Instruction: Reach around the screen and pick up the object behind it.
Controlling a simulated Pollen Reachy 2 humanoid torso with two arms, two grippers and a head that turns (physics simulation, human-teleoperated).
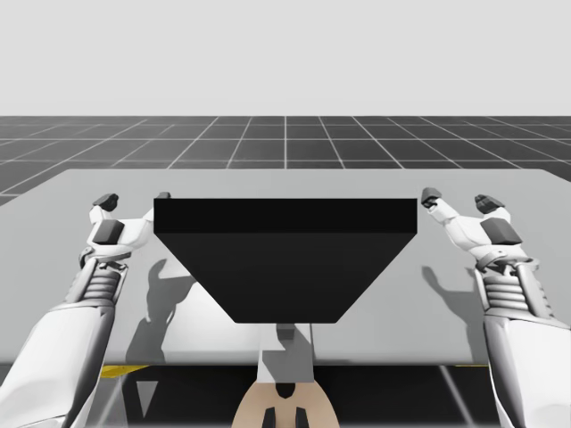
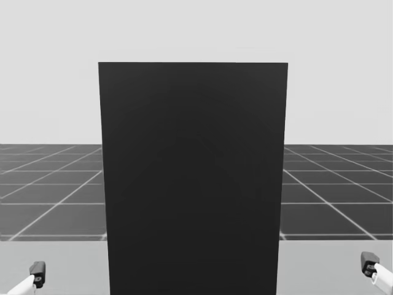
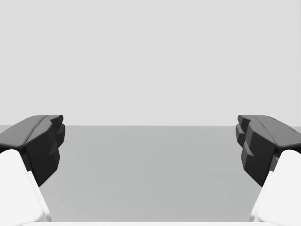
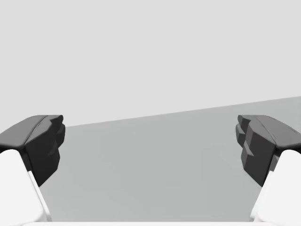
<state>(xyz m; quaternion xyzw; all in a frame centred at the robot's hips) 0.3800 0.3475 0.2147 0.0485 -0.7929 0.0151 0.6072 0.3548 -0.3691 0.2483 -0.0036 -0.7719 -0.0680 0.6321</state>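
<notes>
Squarely on table [image 1: 89, 192], black screen [image 1: 285, 259] stands upright, blocking view behind. Left gripper [image 1: 135, 199] near its left edge, right gripper [image 1: 458, 198] near right edge; both spread wide, empty.

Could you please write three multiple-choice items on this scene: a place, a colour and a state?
1. Where does the screen stand on the table?
A. between my left hand and right hand
B. at the table's left edge
C. behind both arms
2. What colour is the screen?
A. white
B. black
C. red
3. How are my hands?
A. both shut
B. one shut
C. both open, empty
Answers: 1 A, the high view shows a hand at each side; 2 B, it is black throughout; 3 C, each wrist view shows fingers apart, nothing between.
</notes>
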